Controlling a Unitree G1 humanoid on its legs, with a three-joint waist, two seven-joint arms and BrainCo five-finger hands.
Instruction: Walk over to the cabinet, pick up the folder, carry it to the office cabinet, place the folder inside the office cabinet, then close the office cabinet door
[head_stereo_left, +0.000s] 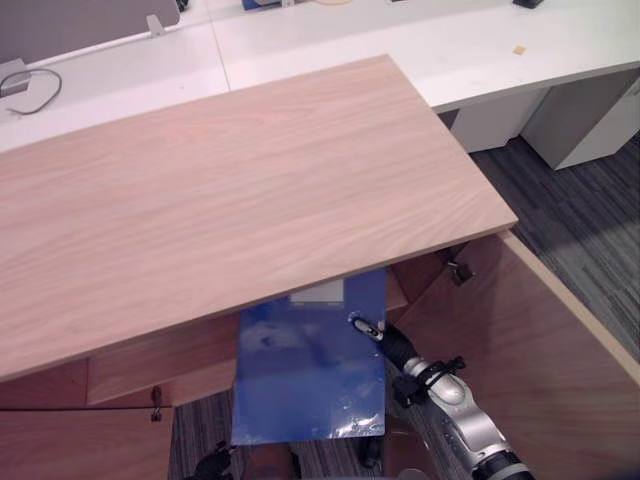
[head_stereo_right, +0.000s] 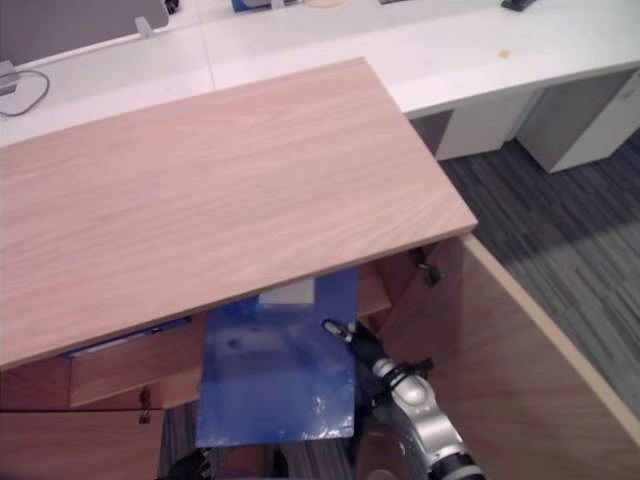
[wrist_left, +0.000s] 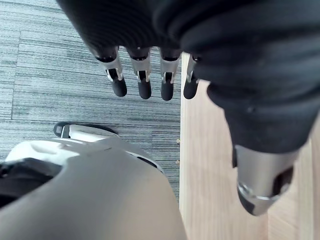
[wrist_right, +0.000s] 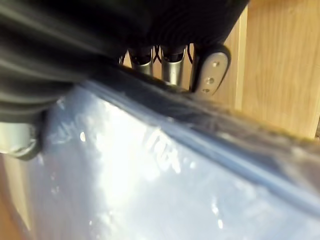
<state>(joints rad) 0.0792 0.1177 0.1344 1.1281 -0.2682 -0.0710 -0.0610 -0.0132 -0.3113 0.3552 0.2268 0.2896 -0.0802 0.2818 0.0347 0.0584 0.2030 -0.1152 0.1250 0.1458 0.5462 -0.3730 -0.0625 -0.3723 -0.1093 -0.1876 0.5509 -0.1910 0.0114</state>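
Left eye view: folder (head_stereo_left: 305, 370) lies half under the cabinet top (head_stereo_left: 230, 190), far end inside the opening; right hand (head_stereo_left: 392, 345) grasps its right edge, beside the open door (head_stereo_left: 520, 330).

Right eye view: same finding; folder near level, near end projecting out of the cabinet.

Left wrist view: left hand (wrist_left: 144, 80) hangs idle, relaxed and empty, over carpet (wrist_left: 60, 65).

Right wrist view: fingers (wrist_right: 173, 70) and thumb pinch the folder (the hold looks shallow).

Recommendation: push straight in; keep the folder flat and below the top's edge; let go only once it is fully supported.
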